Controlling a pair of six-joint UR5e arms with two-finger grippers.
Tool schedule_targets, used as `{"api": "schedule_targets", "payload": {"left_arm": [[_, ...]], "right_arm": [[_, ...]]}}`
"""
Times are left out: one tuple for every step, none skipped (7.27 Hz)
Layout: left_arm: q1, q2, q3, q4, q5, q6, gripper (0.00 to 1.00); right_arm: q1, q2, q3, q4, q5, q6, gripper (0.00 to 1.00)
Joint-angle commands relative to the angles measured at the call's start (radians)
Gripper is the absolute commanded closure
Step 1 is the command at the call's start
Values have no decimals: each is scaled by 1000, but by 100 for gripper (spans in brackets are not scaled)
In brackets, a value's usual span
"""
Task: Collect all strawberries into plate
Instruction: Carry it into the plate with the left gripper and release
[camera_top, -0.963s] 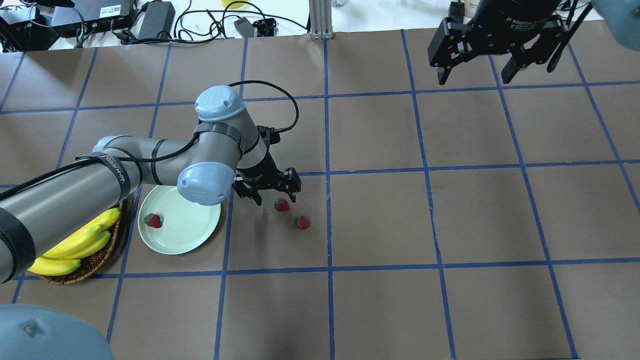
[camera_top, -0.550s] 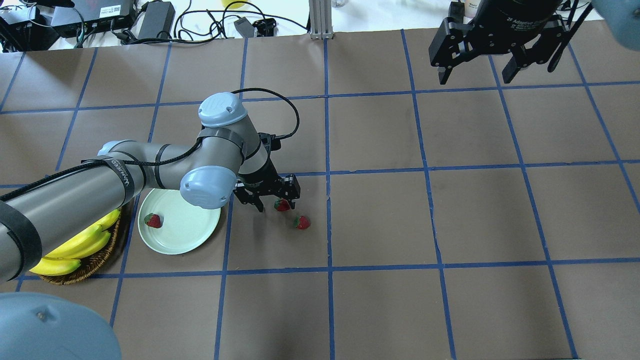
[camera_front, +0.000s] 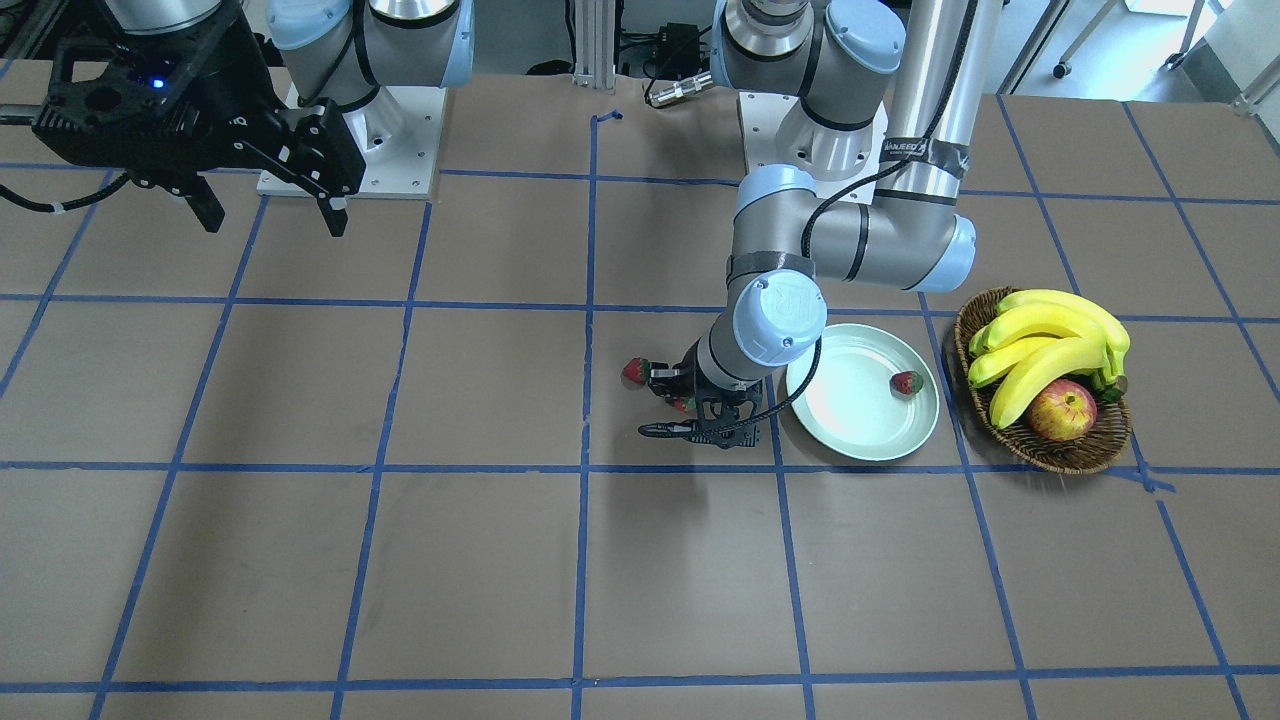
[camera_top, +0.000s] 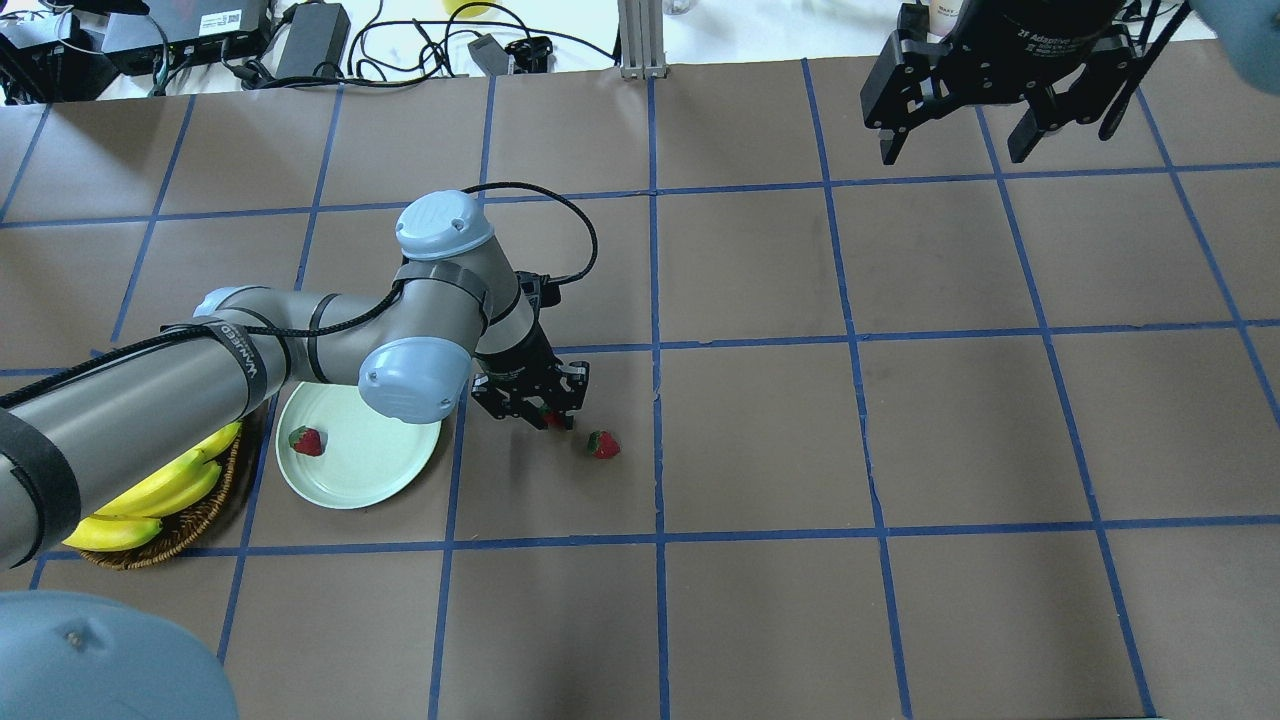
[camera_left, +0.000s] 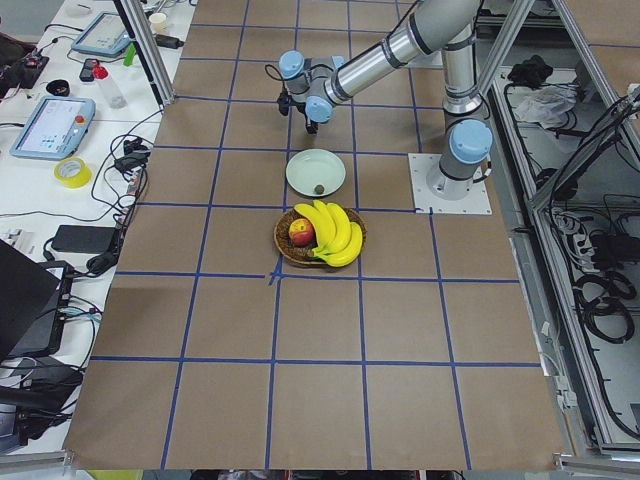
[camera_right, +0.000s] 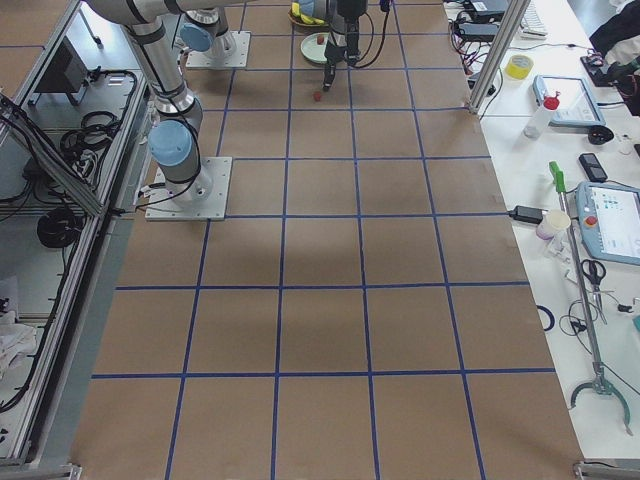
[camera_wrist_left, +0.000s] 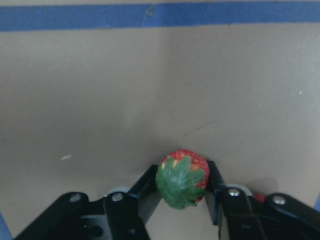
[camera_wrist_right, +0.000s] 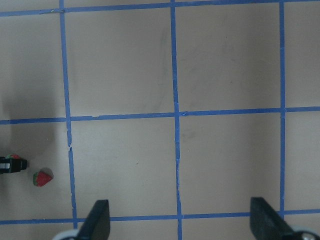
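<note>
My left gripper (camera_top: 545, 413) is down at the table just right of the plate (camera_top: 372, 478), shut on a strawberry (camera_wrist_left: 182, 177). In the left wrist view that berry's green cap faces the camera, and a finger (camera_wrist_left: 145, 187) presses each side. A second strawberry (camera_top: 602, 444) lies on the brown paper a little to the right of the gripper, apart from it. A third strawberry (camera_top: 306, 441) rests inside the pale mint plate (camera_front: 850, 432) near its left rim. My right gripper (camera_top: 952, 150) hangs open and empty high over the far right of the table.
A wicker basket (camera_front: 1062, 456) with bananas (camera_front: 1045, 340) and an apple (camera_front: 1060, 410) stands right beside the plate, partly under my left arm in the overhead view. Cables and power bricks (camera_top: 310, 40) lie beyond the table's far edge. Blue tape lines grid the brown paper.
My left gripper dropped onto the nearer strawberry and its fingers closed on it. The other two strawberries and the right arm stayed where they were.
</note>
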Motion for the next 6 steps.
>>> {"api": "schedule_targets", "payload": {"left_arm": [[13,26,39,-4,-7,-12,100],[34,42,88,-33,-1,-10,100],[59,58,165,-120,-3,1,100],[73,74,243,-231,5,16,100],[89,83,283,-283,14,43,100],[143,94,288,-300,105,130,100]], "right_arm": [[-2,0,-2,1,-3,-2,0],[-2,0,-2,1,-2,-2,0],[-2,0,-2,-1,-2,-2,0],[-2,0,-2,0,-2,-2,0],[-2,0,-2,1,-2,-2,0],[-2,0,-2,-1,0,-2,0]]}}
